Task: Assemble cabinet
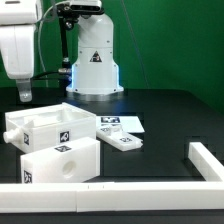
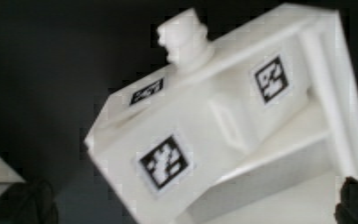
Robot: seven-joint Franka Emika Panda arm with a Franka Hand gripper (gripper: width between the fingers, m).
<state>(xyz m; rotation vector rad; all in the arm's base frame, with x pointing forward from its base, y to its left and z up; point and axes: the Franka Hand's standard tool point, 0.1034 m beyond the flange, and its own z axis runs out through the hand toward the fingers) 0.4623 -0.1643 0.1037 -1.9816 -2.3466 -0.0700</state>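
Observation:
Two white boxy cabinet parts with black-and-white tags lie at the exterior view's left. One open-sided box (image 1: pixel 42 126) lies behind a smaller one (image 1: pixel 62 160). A small flat tagged piece (image 1: pixel 122 142) lies to their right. My gripper (image 1: pixel 24 92) hangs above and behind the rear box, open and empty. In the wrist view the tagged box (image 2: pixel 202 120) with a small peg (image 2: pixel 185 38) fills the frame below my gripper (image 2: pixel 194 205). The dark fingertips (image 2: pixel 23 204) stand wide apart at both edges and touch nothing.
The marker board (image 1: pixel 120 124) lies flat near the table's middle. A long low white rail (image 1: pixel 120 190) runs along the front and turns up the exterior view's right side (image 1: pixel 206 160). The white robot base (image 1: pixel 95 62) with a triangle mark stands behind.

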